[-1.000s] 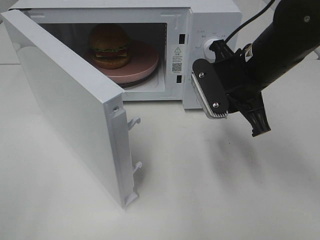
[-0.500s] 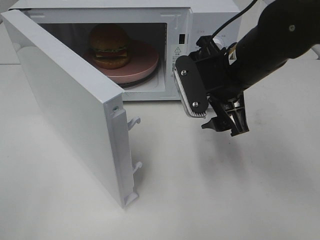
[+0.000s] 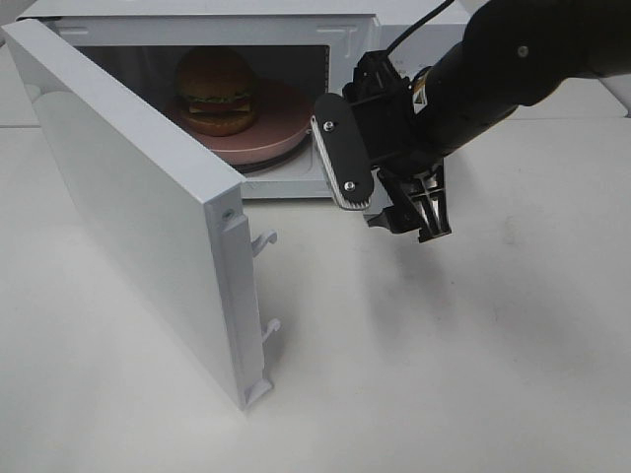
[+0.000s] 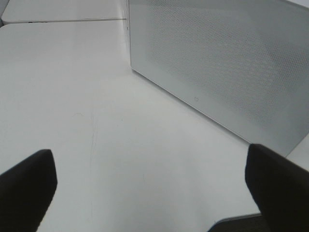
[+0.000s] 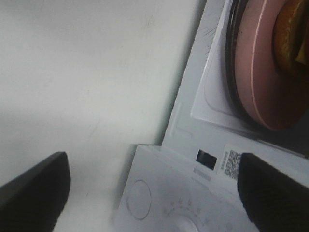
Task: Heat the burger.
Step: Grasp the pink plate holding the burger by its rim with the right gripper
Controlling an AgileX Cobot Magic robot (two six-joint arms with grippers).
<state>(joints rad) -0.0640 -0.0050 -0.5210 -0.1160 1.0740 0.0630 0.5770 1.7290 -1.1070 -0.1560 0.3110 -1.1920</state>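
Note:
The burger (image 3: 215, 91) sits on a pink plate (image 3: 281, 126) inside the open microwave (image 3: 246, 14). Its door (image 3: 128, 187) is swung out to the left. My right gripper (image 3: 383, 187) hangs open and empty just in front of the right side of the oven's mouth, covering the control panel. The right wrist view shows the right gripper (image 5: 154, 193) to the right of the plate (image 5: 256, 67), an edge of the burger (image 5: 292, 34) and the panel's dial (image 5: 138, 199). My left gripper (image 4: 152, 193) is open and empty, facing the door's outer side (image 4: 222, 63); the high view does not show it.
A white tabletop (image 3: 444, 374) spreads in front of the oven. The open door's latch hooks (image 3: 264, 241) stick out from its free edge. The right arm (image 3: 523, 59) and its cable cross above the microwave's right side.
The right gripper has opened wide and moved left and slightly up, from the table's right side to the front of the control panel. Burger, plate and door have not moved.

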